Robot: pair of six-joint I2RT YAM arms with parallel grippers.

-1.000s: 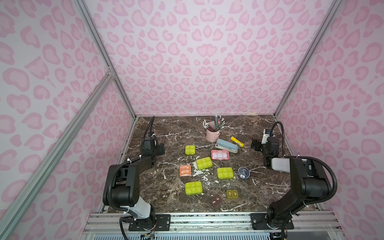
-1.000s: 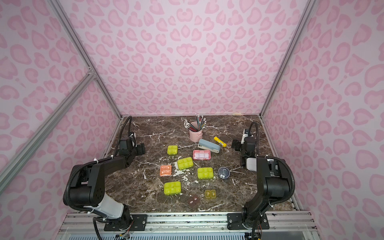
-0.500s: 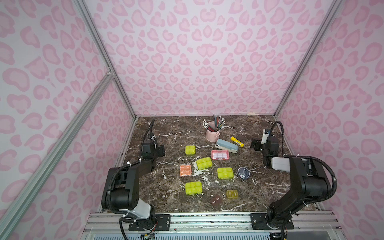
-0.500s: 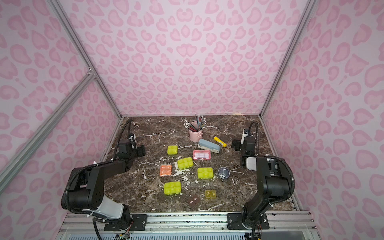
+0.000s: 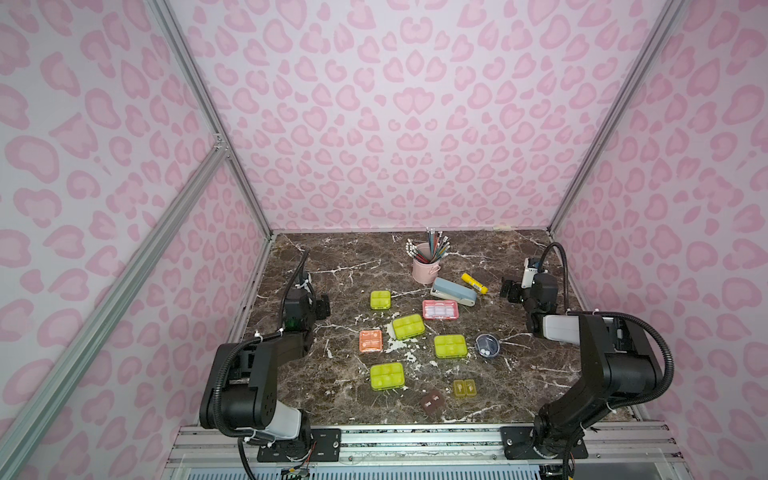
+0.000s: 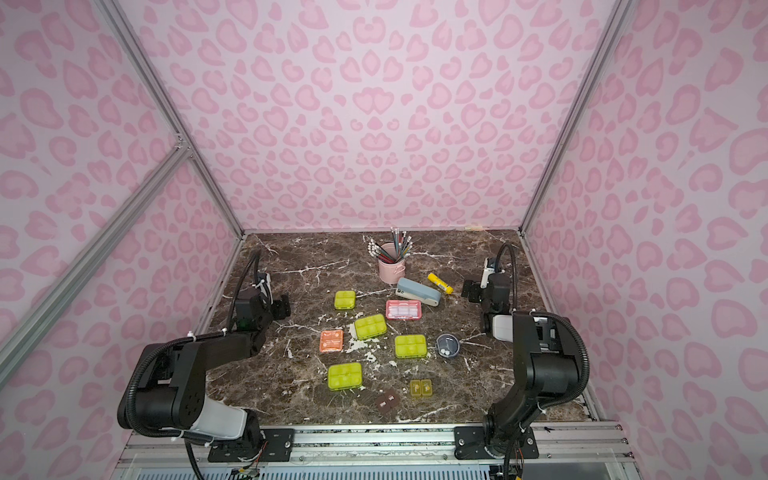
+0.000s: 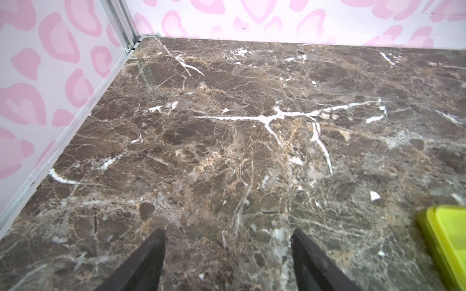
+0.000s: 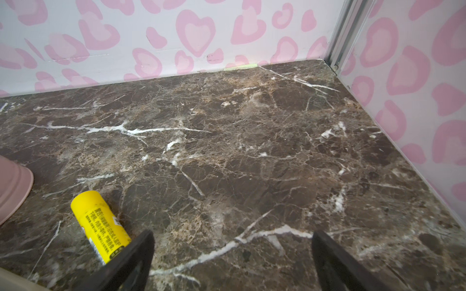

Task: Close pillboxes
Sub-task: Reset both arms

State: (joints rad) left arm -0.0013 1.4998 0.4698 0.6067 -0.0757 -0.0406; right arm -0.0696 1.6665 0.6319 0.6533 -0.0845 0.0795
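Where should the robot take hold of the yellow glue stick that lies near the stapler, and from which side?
Probably its middle, from above, with the jaws across the round barrel. The glue stick lies flat on the table, long and narrow, so its curved sides are the easiest opposite faces. The open right gripper is nearest.

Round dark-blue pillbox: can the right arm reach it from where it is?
Probably yes. The round dark-blue plastic pillbox lies on the bare brown marble table beside the right arm, and nothing stands between it and the open, empty right tool.
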